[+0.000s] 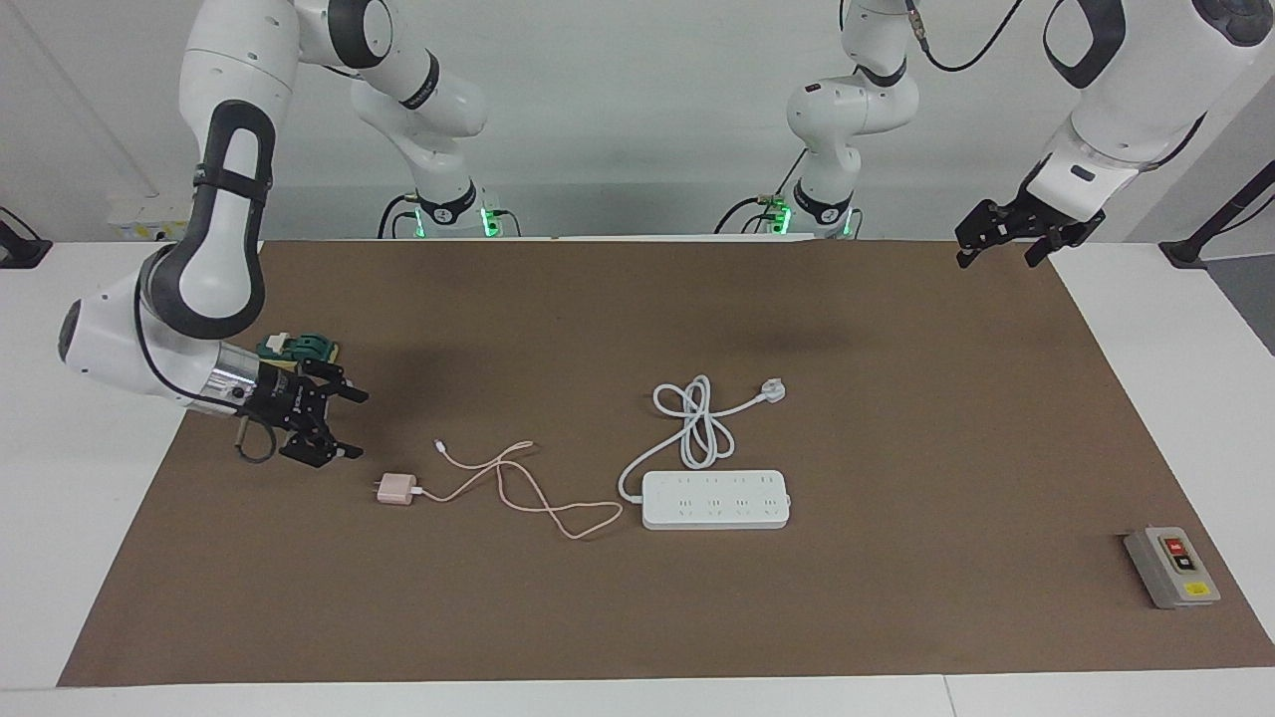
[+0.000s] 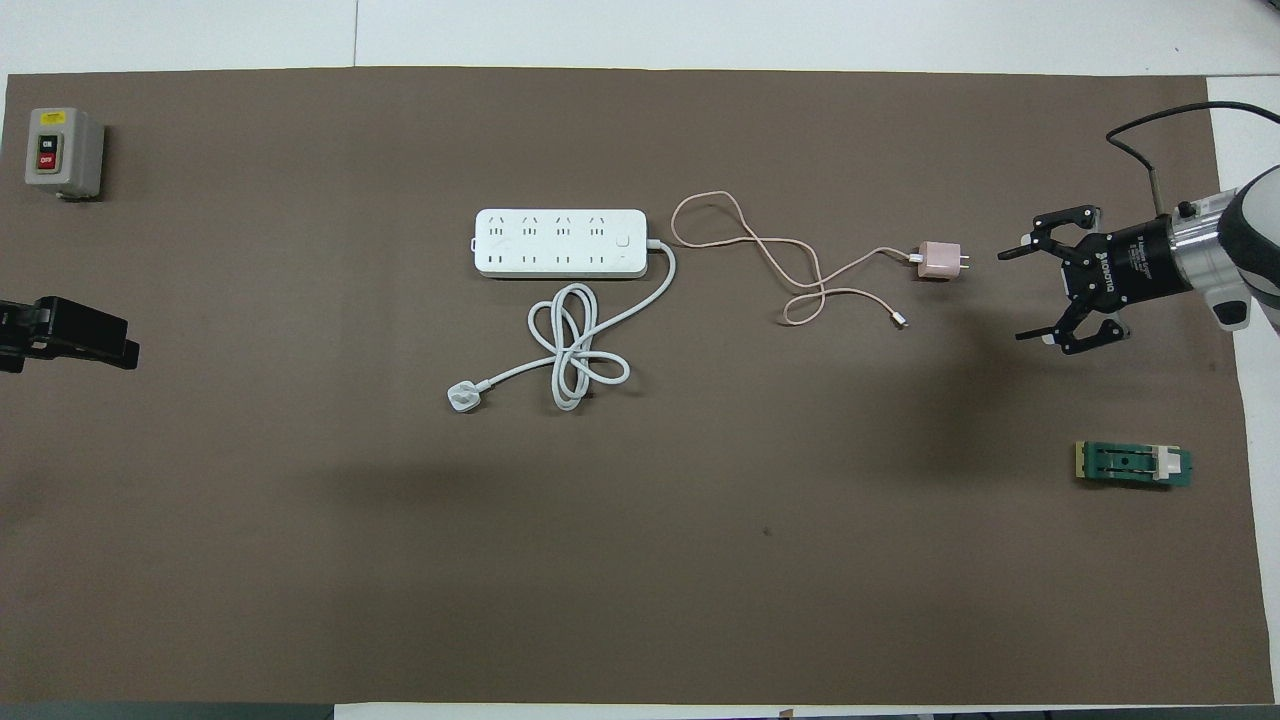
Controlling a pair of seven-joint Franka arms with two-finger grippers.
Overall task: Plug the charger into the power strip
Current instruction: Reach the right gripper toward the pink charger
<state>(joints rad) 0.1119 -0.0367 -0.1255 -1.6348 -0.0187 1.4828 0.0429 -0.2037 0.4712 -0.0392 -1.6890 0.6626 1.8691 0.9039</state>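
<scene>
The charger [image 1: 396, 490] [image 2: 940, 261] is a small pale-pink cube lying on the brown mat, its prongs pointing toward the right arm's end. Its thin pink cable [image 1: 518, 488] [image 2: 780, 250] loops toward the power strip [image 1: 715, 500] [image 2: 560, 242], a long flat white bar lying sockets up mid-table. My right gripper [image 1: 361, 425] [image 2: 1012, 296] is open and empty, low over the mat, a short way from the charger on the right arm's side, not touching it. My left gripper [image 1: 1006, 244] [image 2: 70, 335] waits raised and open at the left arm's end.
The strip's thick white cord coils nearer to the robots and ends in a white three-pin plug [image 1: 772, 392] [image 2: 463, 398]. A grey button box [image 1: 1171, 566] [image 2: 62, 152] sits at the left arm's end. A small green part [image 1: 304, 347] [image 2: 1133, 464] lies by the right arm.
</scene>
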